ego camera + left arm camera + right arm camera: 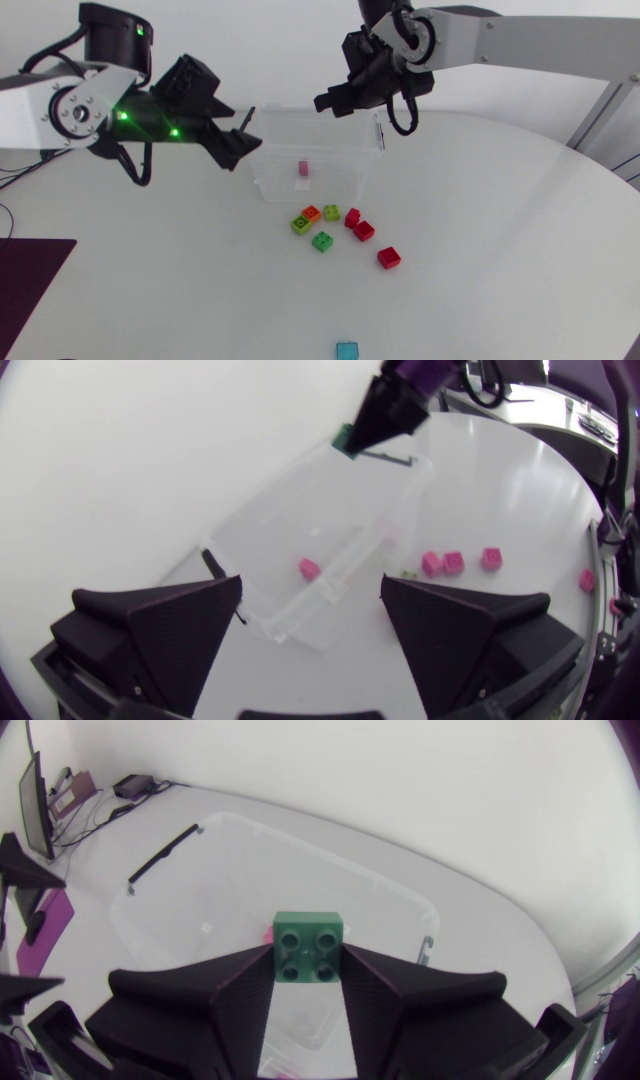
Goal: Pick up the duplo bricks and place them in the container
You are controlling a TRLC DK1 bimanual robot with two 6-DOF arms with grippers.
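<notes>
Teal brick: one (347,350), alone at the near edge of the tabletop (500,250), well apart from the other bricks.
Red bricks: three (389,257) (364,231) (352,217). The nearest lies a little off by itself, while the other two touch or nearly touch.
Light green brick: one (322,241), at the near side of the cluster.
Yellow-green bricks: two (301,224) (331,212), in the row closest to the container.
Orange brick: one (311,213), between the two yellow-green bricks.
Loose on the tabletop: eight bricks in all.
Container: one clear open-topped box (270,188), just behind the cluster.
Pink brick: one (304,168), lying on the container's floor.
Left pincer: (312,595) spread wide and holding nothing. It is at the container's left end, and in its wrist view the box lies ahead of the gap between the fingers.
Right pincer: (308,965) pinching the dark green brick from two sides, held above the container.
Dark green brick: one (310,942), with four studs turned toward the wrist camera. The container's open top is directly under it.
Bricks altogether: ten. Eight lie on the tabletop, one is in the container and one is in the right pincer.
</notes>
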